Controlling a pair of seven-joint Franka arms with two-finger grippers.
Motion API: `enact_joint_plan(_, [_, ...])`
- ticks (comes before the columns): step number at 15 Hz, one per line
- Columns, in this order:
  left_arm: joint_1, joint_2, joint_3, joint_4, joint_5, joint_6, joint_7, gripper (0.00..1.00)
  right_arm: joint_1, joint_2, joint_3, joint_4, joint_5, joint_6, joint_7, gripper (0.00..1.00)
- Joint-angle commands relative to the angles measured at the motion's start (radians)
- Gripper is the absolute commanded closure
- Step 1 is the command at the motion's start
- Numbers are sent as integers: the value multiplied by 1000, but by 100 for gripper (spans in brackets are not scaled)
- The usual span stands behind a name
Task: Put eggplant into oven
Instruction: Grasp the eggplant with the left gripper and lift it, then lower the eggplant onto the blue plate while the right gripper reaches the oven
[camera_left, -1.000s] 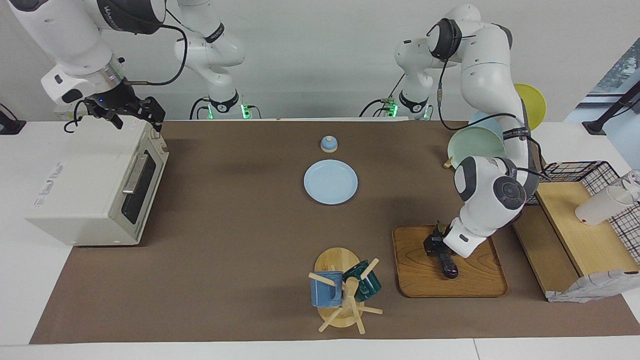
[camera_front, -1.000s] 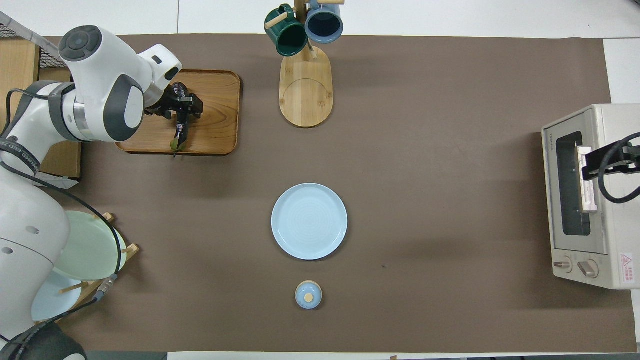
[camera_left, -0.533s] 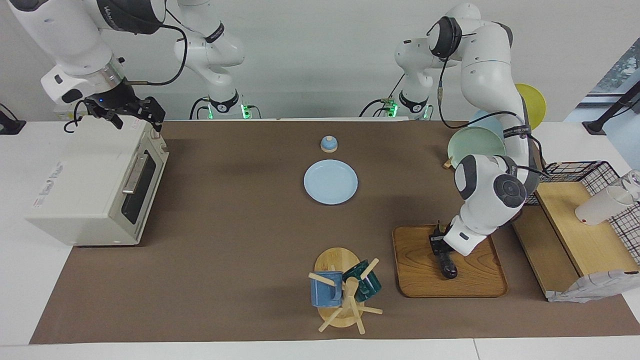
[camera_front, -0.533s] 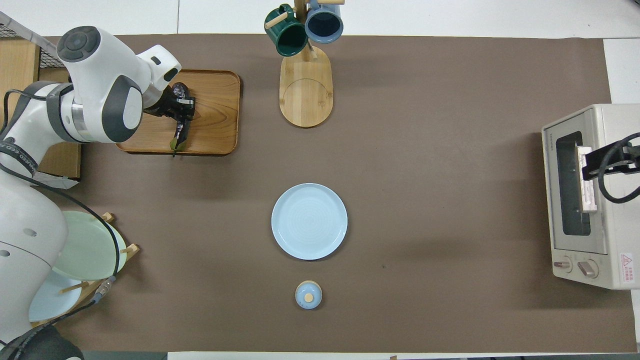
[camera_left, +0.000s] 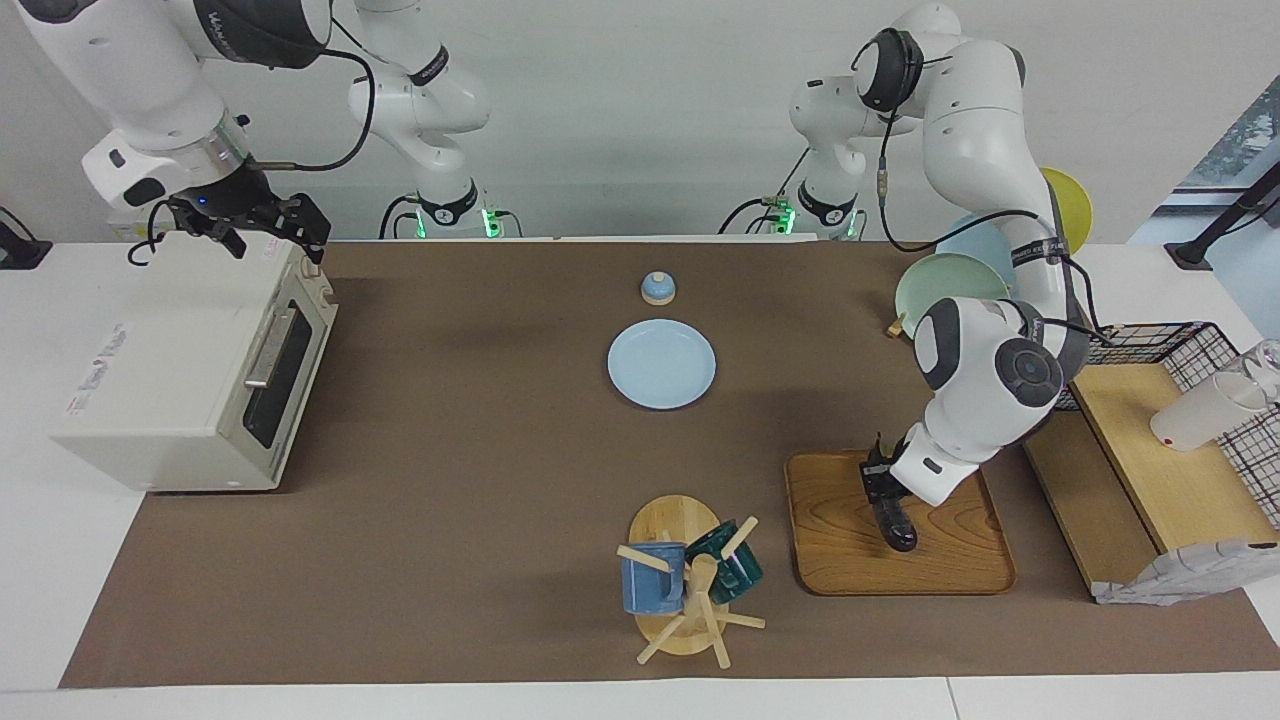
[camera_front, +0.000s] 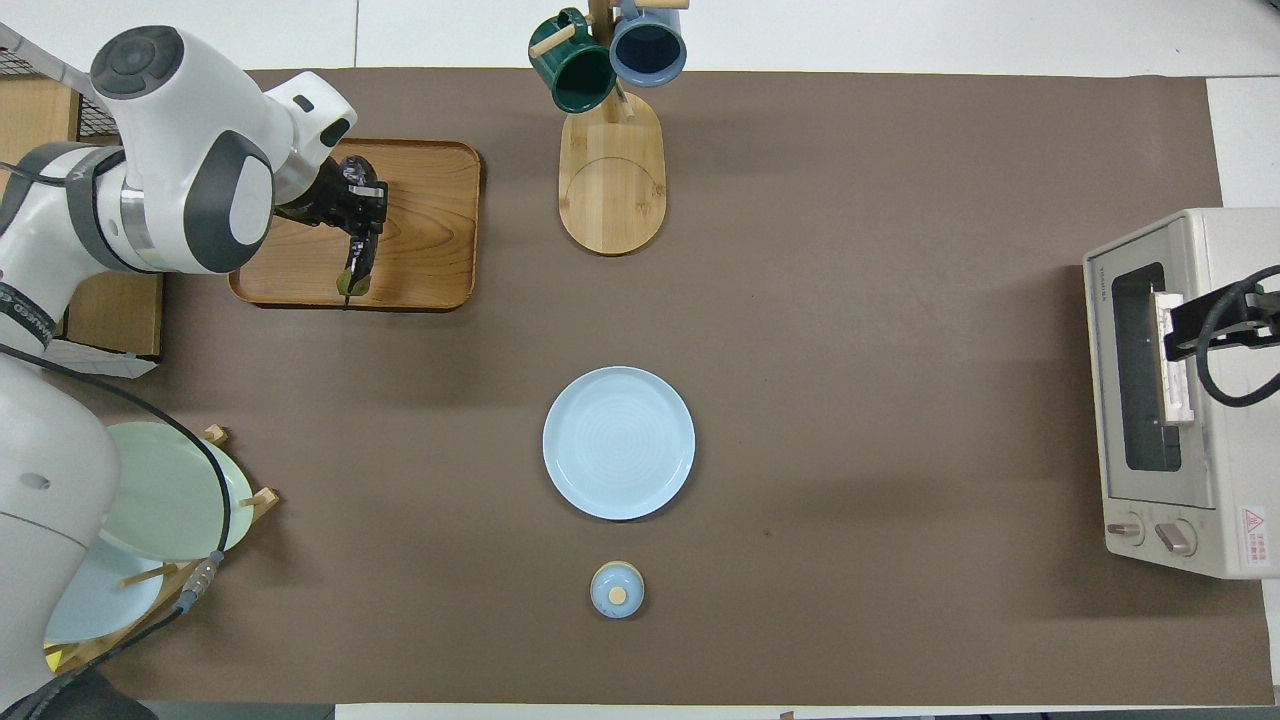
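Item: eggplant (camera_left: 893, 522), dark and slim, sitting at lower right of the facing view on the wooden tray (camera_left: 840, 560); in the overhead view it is showing at upper left, green stem end pointing down the frame.

Item: left gripper (camera_left: 880, 487), reaching down onto the tray, jaws closing on the eggplant near its middle. Whether the eggplant is already clearing the tray or resting on it is hard to tell, since the wrist is hiding the contact.

Item: oven (camera_left: 190, 375), cream-white, standing at middle left of the facing view, at the right arm's end of the worktop (camera_left: 480, 480); door looking shut, bar handle facing the mat.

Item: right gripper (camera_left: 265, 225), hanging over the top corner of the oven at upper left of the facing view, jaws standing open, holding nothing.

Step in hand, as judged: securing the grasp and lifting. Doing it well is likely meaning raising straight up so the long ends are not dragging on the tray rim, keeping the eggplant level against slipping on its glossy skin, and carrying it to the blue plate (camera_left: 661, 364) and lowering it there. The door is needing opening before delivery; the right gripper is well placed for that.
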Motion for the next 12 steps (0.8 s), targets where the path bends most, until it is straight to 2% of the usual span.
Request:
enact_joint_plan(1, [-45, -153, 3, -58, -54, -105, -93, 100, -2, -25, -4, -32, 26, 23, 10, 0])
enact_joint_plan(4, [-146, -273, 1, -139, -80, -161, -265, 100, -1, -25, -4, -31, 27, 25, 10, 0])
enact_joint_plan(8, [-353, -348, 3, -252, -80, -133, -472, 100, 7, -25, 0, -32, 27, 22, 9, 0])
enact_joint_plan(9, [-402, -370, 3, -301, -80, -92, -497, 100, 8, -26, 0, -35, 27, 22, 7, 0])
enact_joint_plan(11, [-491, -437, 3, -471, -80, 69, -552, 100, 10, -36, 4, -61, 43, 73, 6, 0])
enact_joint_plan(12, [-533, -480, 3, -575, -80, 159, -570, 100, 8, -48, 4, -95, 44, 115, 4, 33])
